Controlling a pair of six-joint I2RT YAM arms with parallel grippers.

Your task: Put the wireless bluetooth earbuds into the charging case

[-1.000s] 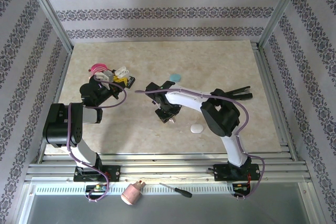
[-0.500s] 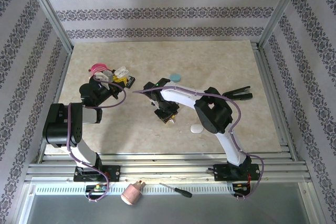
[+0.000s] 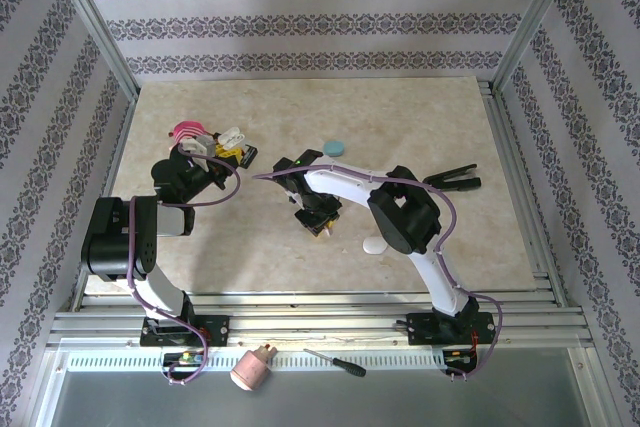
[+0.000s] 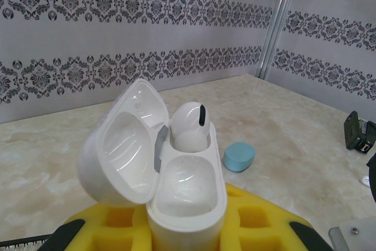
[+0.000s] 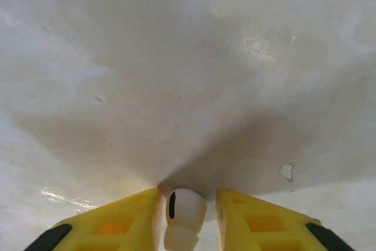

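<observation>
Wireless bluetooth earbuds (image 4: 189, 124), tiny buds of glossy white plastic, are in two places. One stands in the far socket of the open white pebble-shaped charging case (image 4: 188, 198), with a black slit on its upper side. The near socket beside it is a bare hollow, and the lid is swung back to the left.

The left gripper (image 4: 188, 230) has its yellow fingers (image 4: 252, 221) clamped on the lower body of that case, holding it upright above the beige marbled table (image 4: 294, 121). From the overhead camera, the left gripper (image 3: 222, 151) and the case (image 3: 232, 135) are at the left-centre of the table, just beside a pink round object (image 3: 185, 130).

The second white earbud (image 5: 185, 216) is between the fingers of the right gripper (image 5: 187, 201). That gripper's yellow fingers (image 5: 138, 216) are drawn in on either side and straddle the bud right at the table surface. From above, the right gripper (image 3: 320, 224) points down at the middle of the table.

A pale blue oval case (image 3: 333, 146) lies closed a little beyond the right gripper. A white oval case (image 3: 375, 244) lies near the right arm's elbow, and a black clip-shaped object (image 3: 455, 179) lies further right. A screwdriver (image 3: 335, 362) and a pink cylindrical object (image 3: 252, 369) rest on the metal ledge in front of the arm bases.
</observation>
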